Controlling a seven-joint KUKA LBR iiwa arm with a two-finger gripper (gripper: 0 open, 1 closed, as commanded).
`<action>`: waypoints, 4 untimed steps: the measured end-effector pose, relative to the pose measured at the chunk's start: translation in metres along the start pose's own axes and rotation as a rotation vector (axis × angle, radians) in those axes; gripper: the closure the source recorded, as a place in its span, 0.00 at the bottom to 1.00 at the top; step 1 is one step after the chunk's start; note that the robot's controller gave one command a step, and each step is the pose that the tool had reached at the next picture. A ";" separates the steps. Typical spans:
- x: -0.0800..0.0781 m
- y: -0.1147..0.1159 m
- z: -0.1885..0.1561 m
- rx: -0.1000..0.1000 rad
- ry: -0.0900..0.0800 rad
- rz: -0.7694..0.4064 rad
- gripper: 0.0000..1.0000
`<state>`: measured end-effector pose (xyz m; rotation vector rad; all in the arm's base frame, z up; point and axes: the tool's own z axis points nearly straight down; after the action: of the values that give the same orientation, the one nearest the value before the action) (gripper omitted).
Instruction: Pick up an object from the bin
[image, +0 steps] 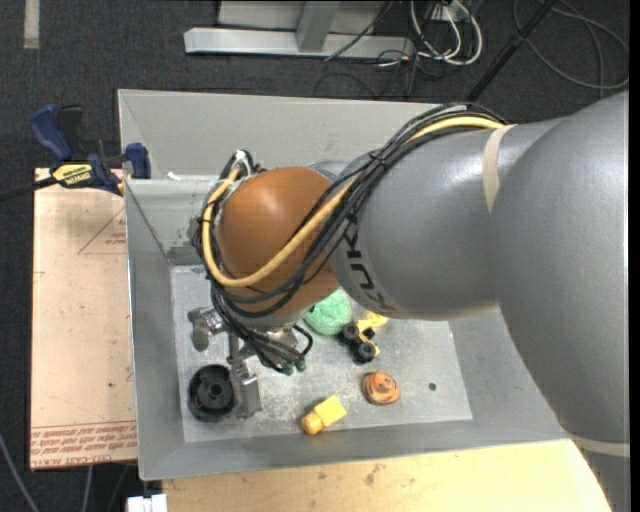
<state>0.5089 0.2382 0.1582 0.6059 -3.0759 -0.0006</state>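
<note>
Five loose items on the bin (152, 330) floor, all in the lower half of the frame. The gripper (225, 356) is down at lower left with its fingers apart and nothing between them. The nearest item is a black ribbed disc (210, 392), just left of the lower finger (245, 386) and beside it, not straddled, so I read that as the likely target.

Risks:
- If it closes where it is, it probably clamps air or nudges the disc into the left wall.
- The disc sits low and round, so the pads could slip off the rim.
- It's close to the bin's corner, so a finger could hit the wall on approach.
- The black cables (272, 346) hang low under the wrist and could snag.

The yellow block (323, 414), orange-brown lump (380, 388), green lump (328, 314) and black-and-yellow piece (360, 340) lie to the right, clear of the fingers.
</note>
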 end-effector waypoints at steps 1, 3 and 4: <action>-0.034 -0.002 0.013 0.001 -0.010 -0.238 0.00; 0.004 0.012 0.091 0.003 -0.008 -0.720 1.00; 0.000 0.012 0.089 0.003 -0.009 -0.746 1.00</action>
<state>0.5034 0.2491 0.0693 1.6899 -2.6517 -0.0025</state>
